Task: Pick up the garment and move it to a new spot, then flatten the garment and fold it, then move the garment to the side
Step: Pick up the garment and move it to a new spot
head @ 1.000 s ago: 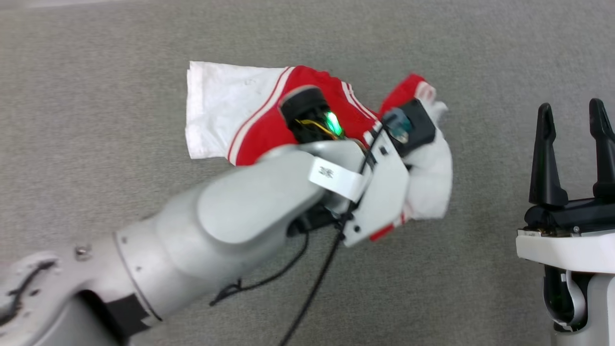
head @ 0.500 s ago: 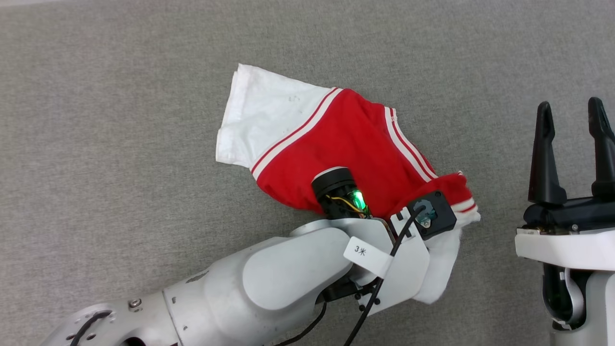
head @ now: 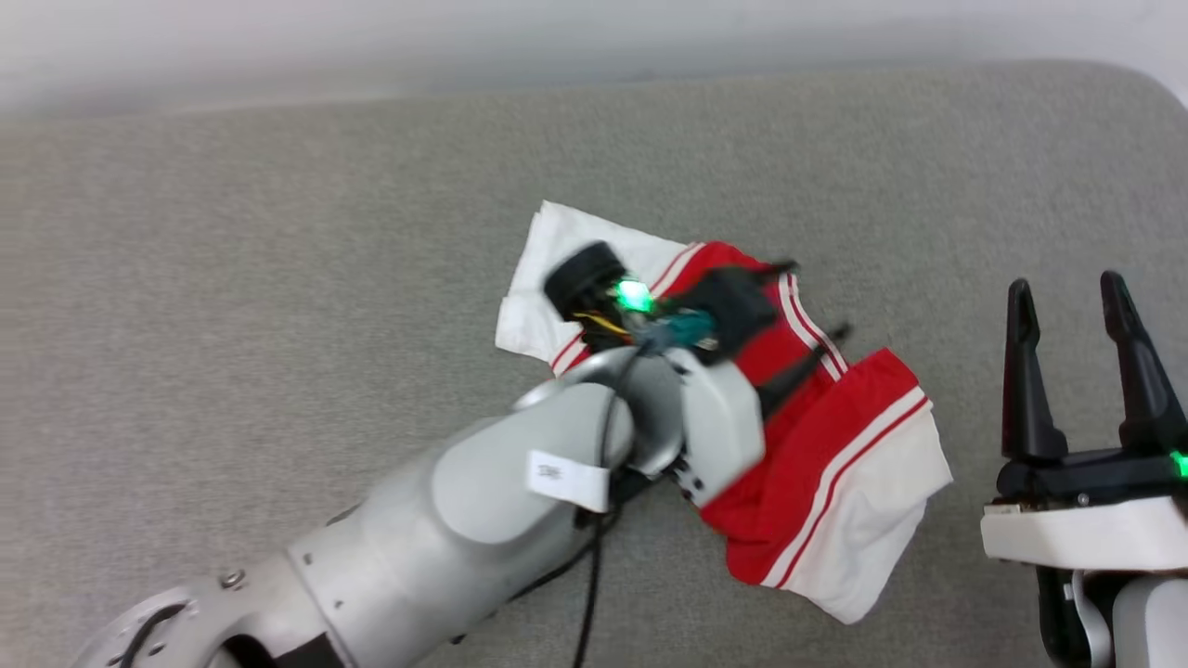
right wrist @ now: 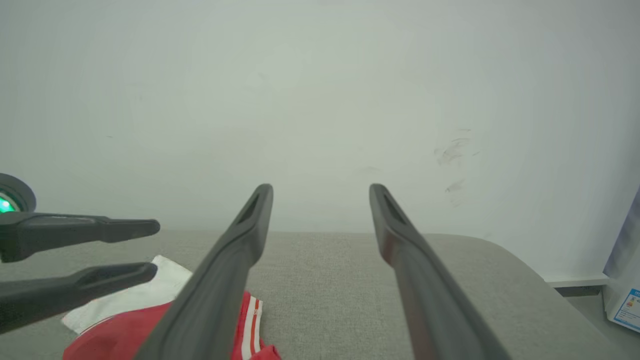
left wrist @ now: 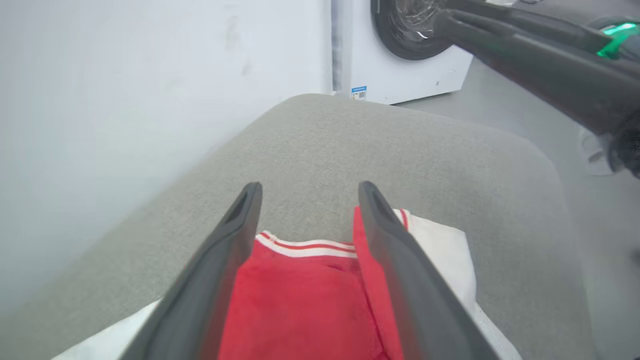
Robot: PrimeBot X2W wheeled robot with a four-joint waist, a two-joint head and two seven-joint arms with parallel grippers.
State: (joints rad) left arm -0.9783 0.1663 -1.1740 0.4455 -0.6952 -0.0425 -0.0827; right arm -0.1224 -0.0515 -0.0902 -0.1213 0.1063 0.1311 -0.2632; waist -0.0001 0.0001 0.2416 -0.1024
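The garment (head: 835, 464) lies crumpled on the grey padded surface (head: 278, 278), red with white panels and striped trim. My left gripper (head: 819, 297) hovers well above its far part, blurred, with its fingers spread and nothing between them. In the left wrist view the left gripper (left wrist: 310, 187) is open over the garment's (left wrist: 300, 305) red cloth. My right gripper (head: 1065, 288) stands open and empty to the right of the garment. From the right wrist view the right gripper (right wrist: 321, 189) points at the wall, with the left gripper (right wrist: 152, 249) and the garment (right wrist: 110, 335) at the lower left.
A pale wall (right wrist: 320, 100) rises just behind the surface's far edge. The surface's far right corner (head: 1132, 83) is rounded. A white washing machine (left wrist: 400, 55) stands on the floor beyond that end. My left forearm (head: 483, 501) crosses the near middle.
My left gripper has opened and let the garment go; the garment now lies loose on the surface. The head camera has tilted, so the far edge now shows. The right gripper has stayed open.
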